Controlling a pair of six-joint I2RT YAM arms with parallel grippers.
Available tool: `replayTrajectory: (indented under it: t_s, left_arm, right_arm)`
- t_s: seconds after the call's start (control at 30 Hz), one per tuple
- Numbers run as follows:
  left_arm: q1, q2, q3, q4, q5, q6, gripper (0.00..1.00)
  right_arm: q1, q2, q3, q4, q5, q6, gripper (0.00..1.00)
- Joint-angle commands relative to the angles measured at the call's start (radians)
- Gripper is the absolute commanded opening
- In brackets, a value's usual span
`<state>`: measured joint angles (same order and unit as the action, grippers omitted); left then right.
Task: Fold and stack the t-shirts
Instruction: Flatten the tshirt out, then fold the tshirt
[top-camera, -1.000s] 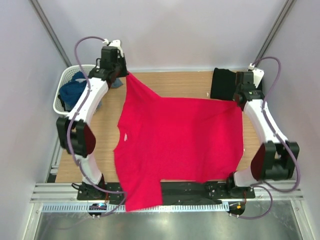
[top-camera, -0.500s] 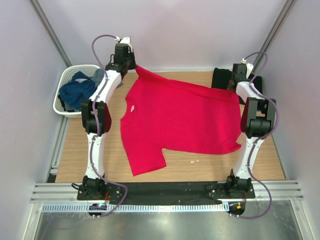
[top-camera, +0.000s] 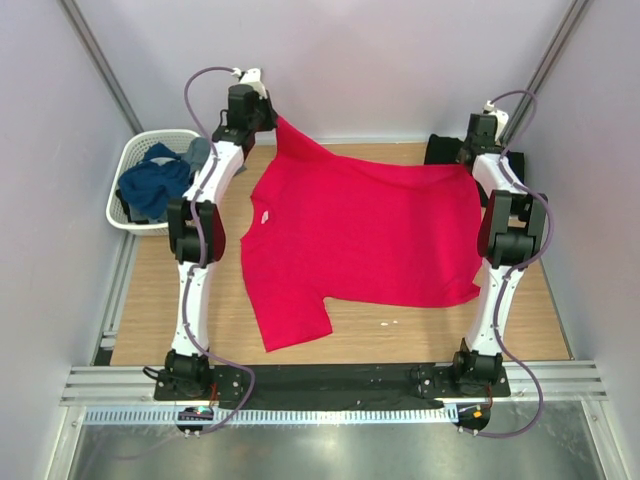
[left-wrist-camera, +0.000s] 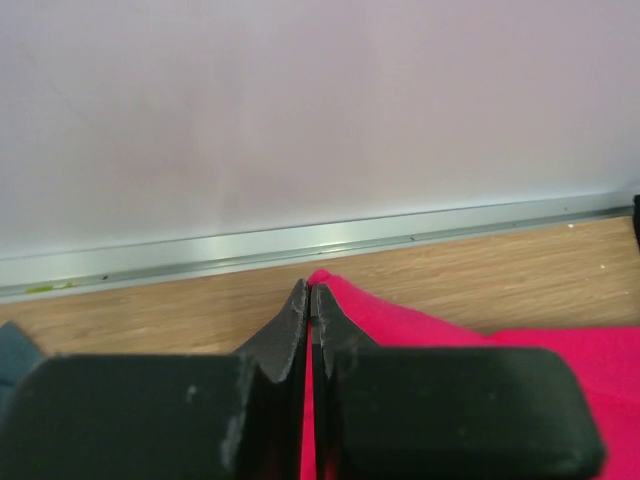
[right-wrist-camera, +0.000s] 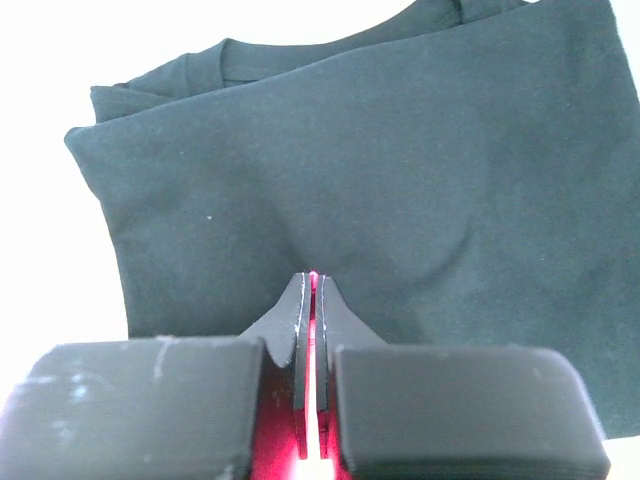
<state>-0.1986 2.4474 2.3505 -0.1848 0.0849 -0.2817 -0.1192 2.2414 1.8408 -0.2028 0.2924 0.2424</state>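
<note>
T-shirts: two. One red t-shirt (top-camera: 365, 235), spread over the table (top-camera: 400, 335) centre, one sleeve trailing toward 7 o'clock. One black t-shirt (right-wrist-camera: 380, 160), folded, flat at the 1 o'clock corner.

Basket (top-camera: 128, 160): one, white, at 10 o'clock, blue cloth (top-camera: 150, 185) inside.

Claws: two, both pinched tight on red cloth. Left gripper (left-wrist-camera: 309, 290) clamps the red shirt's far corner at 11 o'clock, raised off the wood. Right gripper (right-wrist-camera: 311, 280) clamps the opposite far corner at 1 o'clock, just above the black shirt.
</note>
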Motion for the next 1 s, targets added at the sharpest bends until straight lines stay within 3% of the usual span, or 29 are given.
replayTrajectory:
  t_s: [0.0, 0.2, 0.33, 0.97]
  left_arm:
    - [0.002, 0.004, 0.033, 0.108, 0.101, -0.007, 0.00]
    - [0.002, -0.114, -0.078, 0.100, 0.144, 0.030, 0.00]
    - [0.001, -0.224, -0.242, 0.078, 0.165, 0.094, 0.00]
    - [0.001, -0.620, -0.712, -0.019, 0.151, 0.249, 0.00]
  right_arm:
    - [0.000, -0.008, 0.040, 0.052, -0.021, -0.009, 0.01]
    - [0.000, -0.051, 0.005, 0.029, -0.018, -0.005, 0.01]
    - [-0.005, -0.086, -0.043, 0.016, -0.015, -0.008, 0.01]
    - [-0.019, -0.233, -0.190, -0.032, -0.061, 0.001, 0.01]
